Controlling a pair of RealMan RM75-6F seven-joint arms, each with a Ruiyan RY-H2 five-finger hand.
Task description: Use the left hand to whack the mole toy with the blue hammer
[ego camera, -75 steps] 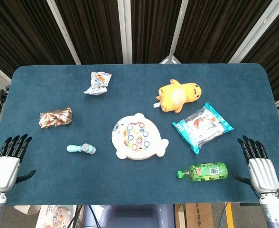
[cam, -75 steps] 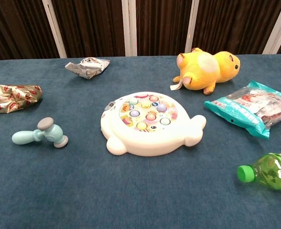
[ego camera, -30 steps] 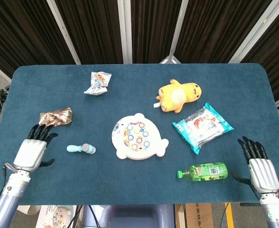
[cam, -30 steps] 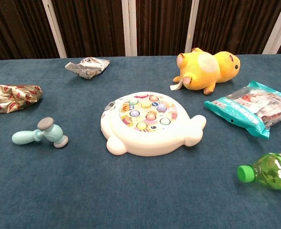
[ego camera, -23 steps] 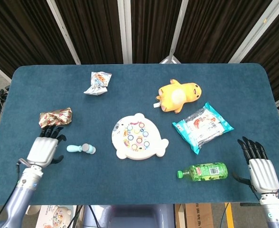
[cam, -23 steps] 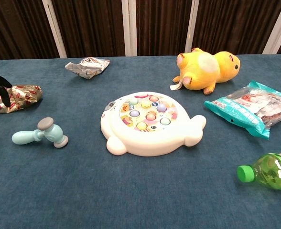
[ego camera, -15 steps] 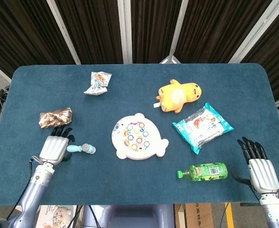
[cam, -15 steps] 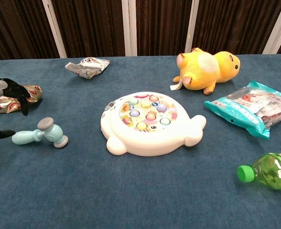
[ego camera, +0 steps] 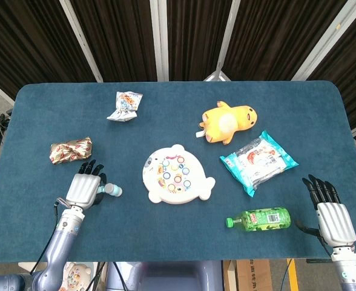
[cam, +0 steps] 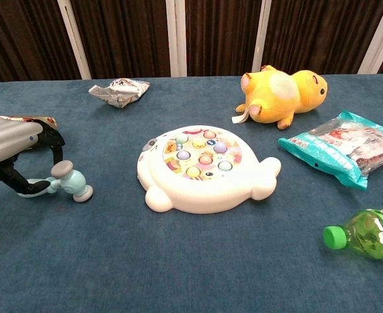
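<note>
The blue hammer (ego camera: 110,190) lies on the blue table left of the white mole toy (ego camera: 177,174). In the chest view its grey-capped head (cam: 71,181) shows, while the handle is mostly hidden. My left hand (ego camera: 86,189) covers the handle from above. The chest view shows this left hand (cam: 15,147) with its fingers arched over the handle and its thumb low beside it, not closed around it. The mole toy (cam: 201,166) sits apart to the right. My right hand (ego camera: 332,215) rests at the table's front right corner, fingers straight and apart, holding nothing.
A red-gold wrapper (ego camera: 71,150) lies just behind my left hand. A crumpled packet (ego camera: 125,106) sits at the back left. A yellow plush (ego camera: 227,121), a teal snack bag (ego camera: 258,160) and a green bottle (ego camera: 260,219) lie right of the mole toy.
My left hand has travelled from the front left corner rightward and inward until it covers the hammer's handle. The hammer and the right hand have not moved.
</note>
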